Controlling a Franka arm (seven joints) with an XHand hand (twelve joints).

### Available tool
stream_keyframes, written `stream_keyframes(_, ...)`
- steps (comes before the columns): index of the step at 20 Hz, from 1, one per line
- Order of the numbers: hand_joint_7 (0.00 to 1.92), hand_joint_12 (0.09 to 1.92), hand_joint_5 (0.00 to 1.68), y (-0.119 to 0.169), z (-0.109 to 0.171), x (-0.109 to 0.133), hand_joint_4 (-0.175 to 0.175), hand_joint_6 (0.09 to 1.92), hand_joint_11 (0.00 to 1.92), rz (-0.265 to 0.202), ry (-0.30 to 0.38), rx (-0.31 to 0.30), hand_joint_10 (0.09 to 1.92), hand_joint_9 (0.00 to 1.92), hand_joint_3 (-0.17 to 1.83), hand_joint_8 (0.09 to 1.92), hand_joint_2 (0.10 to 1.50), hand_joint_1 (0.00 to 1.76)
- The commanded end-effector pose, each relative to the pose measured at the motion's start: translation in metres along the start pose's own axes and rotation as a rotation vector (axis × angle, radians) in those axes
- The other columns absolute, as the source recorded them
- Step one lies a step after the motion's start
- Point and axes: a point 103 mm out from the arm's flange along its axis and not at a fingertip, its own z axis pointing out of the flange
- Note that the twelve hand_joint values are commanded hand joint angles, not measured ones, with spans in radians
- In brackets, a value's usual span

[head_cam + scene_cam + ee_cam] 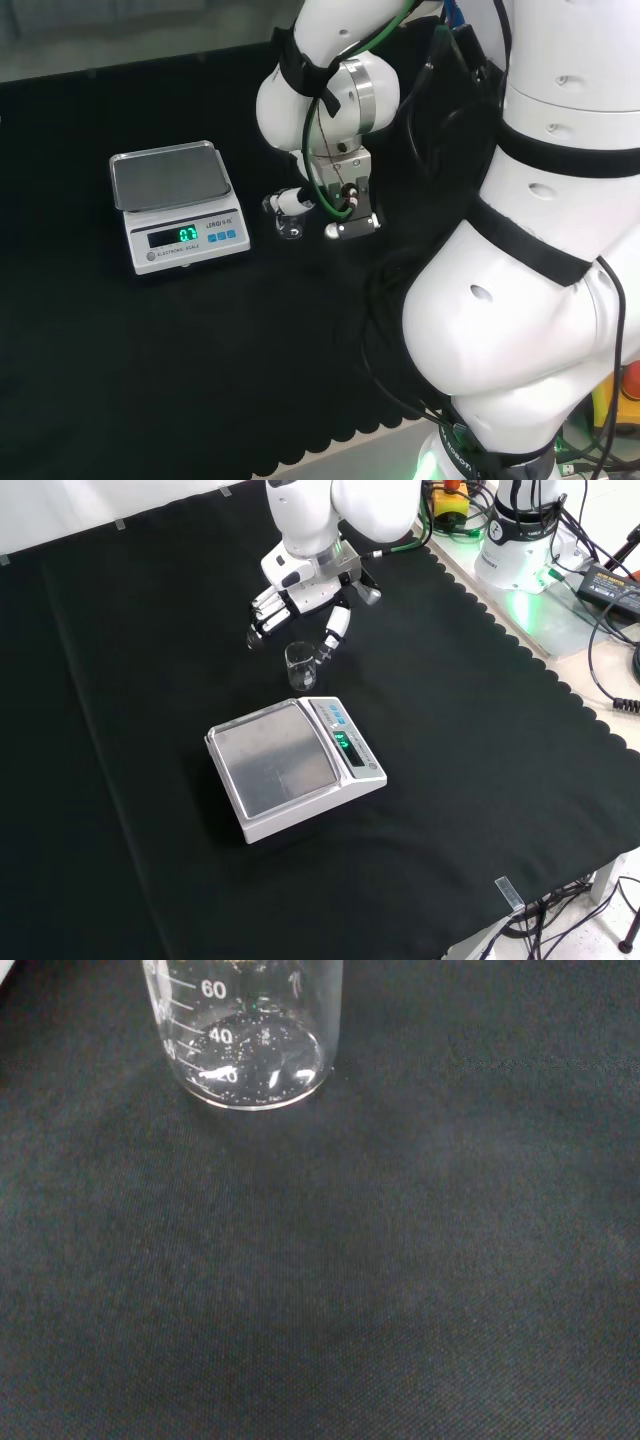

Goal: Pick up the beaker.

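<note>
Because the small clear glass beaker (300,666) stands upright on the counter just beyond the white electronic scale (296,766), the black-and-white robot hand (300,592) hovers behind it, fingers spread and holding nothing, seemingly ready to close around it.

Clear graduated beaker (300,666) stands upright on cloth.

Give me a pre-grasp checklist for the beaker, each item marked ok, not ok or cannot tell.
1. Beaker upright on the black cloth: ok.
2. Robot hand close behind the beaker in the front view, fingers not yet around it: ok.
3. Fingers and thumb spread apart enough to take the beaker between them: cannot tell.
4. Scale stands apart from the beaker, on the side away from the robot hand: ok.
5. Beaker empty: cannot tell; the wrist view shows only specks at its base.
</note>
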Motion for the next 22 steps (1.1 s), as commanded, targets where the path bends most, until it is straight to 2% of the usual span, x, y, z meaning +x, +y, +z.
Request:
stream_keyframes(1, 0.02, 1.52, 0.22, 0.003, 0.004, -0.001, -0.044, 0.09, 0.17, 0.004, 0.009, 0.01, 0.91, 0.23, 0.23, 0.84, 0.91, 0.29)
stream_keyframes(9, 0.03, 1.52, 0.22, 0.014, 0.023, 0.004, -0.044, 0.09, 0.17, -0.005, 0.018, 0.034, 0.91, 0.23, 0.23, 0.84, 0.91, 0.29)
stream_keyframes(17, 0.04, 1.52, 0.23, 0.018, 0.027, 0.002, -0.045, 0.09, 0.2, -0.028, 0.013, 0.043, 0.92, 0.27, 0.23, 0.84, 0.91, 0.28)
stream_keyframes(20, 0.19, 1.47, 0.29, 0.018, 0.024, 0.002, -0.062, 0.09, 0.31, -0.019, -0.012, 0.021, 0.87, 0.47, 0.23, 0.88, 0.92, 0.3)
stream_keyframes(22, 0.38, 1.42, 0.4, 0.019, 0.022, 0.004, -0.083, 0.09, 0.43, -0.01, -0.044, 0.022, 0.81, 0.65, 0.24, 0.9, 0.92, 0.34)
